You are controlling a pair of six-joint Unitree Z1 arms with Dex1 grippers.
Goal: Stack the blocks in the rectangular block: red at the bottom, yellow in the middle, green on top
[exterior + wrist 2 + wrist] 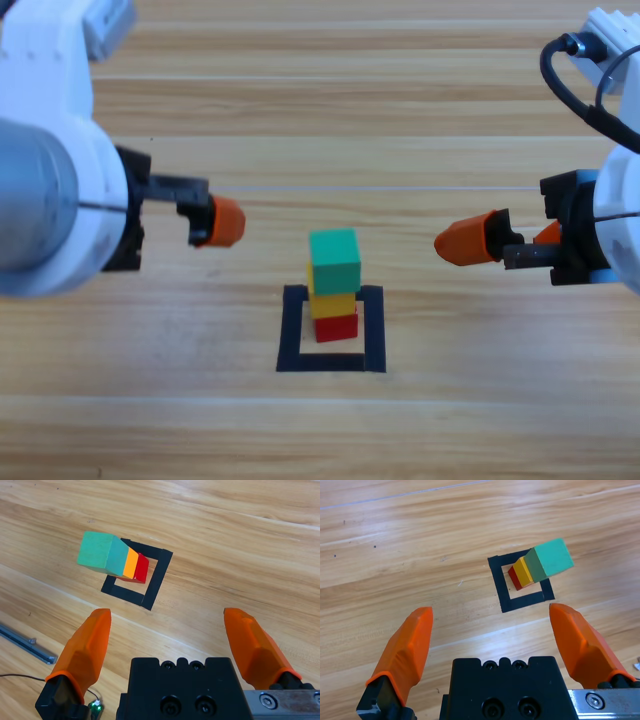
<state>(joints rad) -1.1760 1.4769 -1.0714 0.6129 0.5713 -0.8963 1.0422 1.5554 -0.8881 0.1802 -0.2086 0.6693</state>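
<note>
Flanking the stack, your two arms reach in level from the picture's sides, tips pointing toward each other. Your left gripper (212, 220) hangs at 10 o'clock from the stack, jaws spread and holding nothing; your right gripper (480, 240) sits at 2 o'clock, jaws likewise apart and bare, both well clear of the cubes. Inside the tape square (292, 330), toward its far side, red (336, 327) rests on the table, yellow (332, 304) on red, green (335, 260) on top. The stack's long axis stands upright, faces roughly square to the tape.
</note>
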